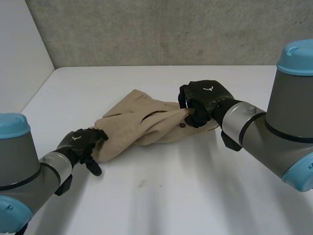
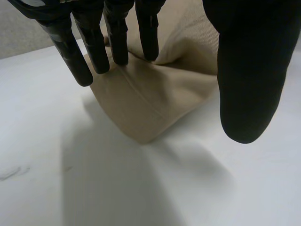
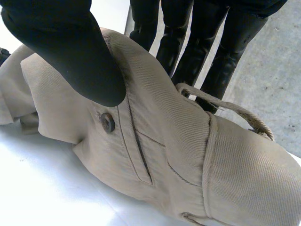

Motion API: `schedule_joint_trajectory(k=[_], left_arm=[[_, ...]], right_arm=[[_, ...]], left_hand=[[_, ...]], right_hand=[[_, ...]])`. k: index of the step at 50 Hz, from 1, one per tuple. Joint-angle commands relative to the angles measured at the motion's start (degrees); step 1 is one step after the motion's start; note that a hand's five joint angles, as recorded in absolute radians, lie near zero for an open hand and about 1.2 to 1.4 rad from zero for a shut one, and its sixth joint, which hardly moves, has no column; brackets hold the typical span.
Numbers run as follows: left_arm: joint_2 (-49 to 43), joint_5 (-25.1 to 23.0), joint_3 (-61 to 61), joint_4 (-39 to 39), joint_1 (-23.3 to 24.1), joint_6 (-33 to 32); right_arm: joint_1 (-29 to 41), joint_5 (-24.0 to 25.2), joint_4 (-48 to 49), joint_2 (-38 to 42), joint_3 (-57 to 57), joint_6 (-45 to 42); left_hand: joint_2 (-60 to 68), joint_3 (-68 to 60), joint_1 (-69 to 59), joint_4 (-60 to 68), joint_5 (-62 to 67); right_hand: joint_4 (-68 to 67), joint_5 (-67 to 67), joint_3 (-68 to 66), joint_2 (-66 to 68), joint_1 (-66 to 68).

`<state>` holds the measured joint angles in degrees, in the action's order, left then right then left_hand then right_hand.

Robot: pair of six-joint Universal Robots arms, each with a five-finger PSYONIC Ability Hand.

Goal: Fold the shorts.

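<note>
Setting: a white surface (image 1: 161, 196) in front of a grey concrete wall (image 1: 146, 29).
Shorts: the beige shorts (image 1: 142, 122) lie bunched and twisted around the middle of the surface, clear of its edges.
Left hand: the left hand (image 1: 80, 142) is at the end of the shorts nearer the surface's left edge. Its fingers (image 2: 117, 42) are straight, tips resting on the cloth, and its thumb (image 2: 249, 84) is held apart, grasping nothing.
Right hand: the right hand (image 1: 203, 100) pinches the waistband end. Its thumb (image 3: 70, 52) presses just beside the button (image 3: 107, 122), with the fingers behind the cloth near the drawstring (image 3: 225, 106).
Progress: early, by my judgement. No neat fold shows, so flattening and folding remain.
Count: one pair of shorts, one button, one drawstring, two hands.
</note>
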<state>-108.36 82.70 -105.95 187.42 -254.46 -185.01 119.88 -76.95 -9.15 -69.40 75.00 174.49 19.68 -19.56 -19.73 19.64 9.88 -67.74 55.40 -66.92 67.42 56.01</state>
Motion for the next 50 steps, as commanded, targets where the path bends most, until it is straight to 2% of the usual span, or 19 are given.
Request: schedule_joint_trajectory(k=[1, 3, 4, 6, 8, 16, 22, 25, 26, 27, 28, 31, 34, 39, 46, 50], left_arm=[[-0.8, -0.1, 2.3, 1.0, 1.9, 3.2], [-1.1, -0.1, 3.3, 1.4, 2.5, 3.4], [-1.5, 0.0, 4.2, 1.6, 2.8, 3.8], [-1.8, 0.1, 5.1, 1.6, 3.1, 4.3], [-1.9, 0.2, 6.4, 1.3, 3.4, 5.6], [2.3, -0.3, 8.3, -1.7, 4.1, 6.1], [8.8, -1.0, 9.1, -6.4, 3.5, 5.7], [10.3, -1.0, 8.4, -9.6, 3.6, 5.9], [10.4, -1.0, 8.2, -10.4, 3.6, 6.1], [10.7, -1.0, 7.5, -12.1, 3.9, 6.2], [10.8, -0.9, 7.0, -12.9, 4.2, 6.3], [10.8, 0.0, 4.5, -15.7, 4.8, 6.7], [11.0, 0.1, 2.3, -16.7, 5.3, 6.9], [12.0, 1.5, -3.0, -16.6, 5.8, 9.3], [11.6, 9.0, -4.8, -13.7, 7.0, 13.2], [10.1, 11.6, -4.8, -10.7, 7.5, 13.8]], right_arm=[[-0.2, -0.3, -0.1, 0.0, 0.7, 0.2], [-0.3, -0.3, -0.1, -0.1, 0.7, 0.2], [-0.4, -0.3, -0.1, -0.2, 0.7, 0.1], [-0.6, -0.3, -0.2, -0.8, 0.7, -0.1], [-0.8, -0.3, -0.3, -1.8, 0.7, -0.3], [-1.1, -1.1, -1.7, -8.0, 0.8, -3.0], [-1.7, -1.7, -6.0, -10.8, 1.4, -12.7], [-1.5, -1.9, -6.2, -10.8, 2.5, -13.9], [-1.2, -2.1, -6.1, -10.7, 3.2, -13.5], [-1.2, -2.2, -6.1, -10.5, 3.5, -13.2], [-1.1, -2.3, -6.0, -10.1, 3.8, -12.8], [-1.0, -3.1, -5.0, -7.1, 4.4, -10.4], [-0.8, -4.0, -3.1, -3.8, 4.1, -8.9], [-0.9, -5.0, -1.9, -3.0, 3.7, -8.5], [-0.3, -5.0, -1.7, -2.9, 3.5, -7.8], [-0.1, -5.0, -1.4, -3.2, 3.5, -6.5]], left_hand=[[15.9, -16.0, -15.9, 15.9, 15.7], [23.8, -23.9, -23.7, 23.8, 23.6], [35.0, -35.1, -34.9, 35.0, 34.8], [44.3, -44.4, -44.3, 44.4, 44.1], [59.8, -59.9, -59.7, 59.8, 59.6], [60.3, -60.4, -60.3, 60.4, 60.1], [60.3, -60.4, -60.3, 60.4, 60.1], [60.3, -60.4, -60.3, 60.4, 60.1], [55.0, -55.1, -55.0, 55.1, 54.8], [35.6, -35.8, -35.6, 35.7, 35.4], [26.0, -26.1, -25.9, 26.0, 25.8], [9.7, -9.9, -9.7, 9.8, 9.5], [9.2, -9.3, -9.2, 9.2, 9.0], [8.9, -9.0, -8.8, 8.9, 8.7], [4.8, -5.0, -4.8, 4.9, 4.6], [5.0, -5.1, -4.9, 5.0, 4.8]], right_hand=[[-12.3, 14.6, -13.1, 12.6, 24.0], [-12.3, 14.6, -13.1, 12.6, 24.0], [-12.3, 14.6, -13.1, 12.6, 24.0], [-12.3, 14.6, -13.1, 12.6, 24.0], [-12.3, 14.6, -13.1, 12.6, 24.0], [-12.3, 14.6, -13.1, 12.6, 24.0], [-12.3, 14.6, -13.1, 12.6, 24.0], [-12.3, 14.6, -13.1, 12.6, 24.0], [-12.3, 14.6, -13.1, 12.6, 24.0], [-12.3, 14.6, -13.1, 12.6, 24.0], [-12.3, 14.6, -13.1, 12.6, 24.0], [-12.3, 14.6, -13.1, 12.6, 24.0], [-12.3, 14.6, -13.1, 12.6, 24.0], [-12.3, 14.6, -13.1, 12.6, 24.0], [-12.3, 14.6, -13.1, 12.6, 24.0], [-12.3, 14.6, -13.1, 12.6, 24.0]])
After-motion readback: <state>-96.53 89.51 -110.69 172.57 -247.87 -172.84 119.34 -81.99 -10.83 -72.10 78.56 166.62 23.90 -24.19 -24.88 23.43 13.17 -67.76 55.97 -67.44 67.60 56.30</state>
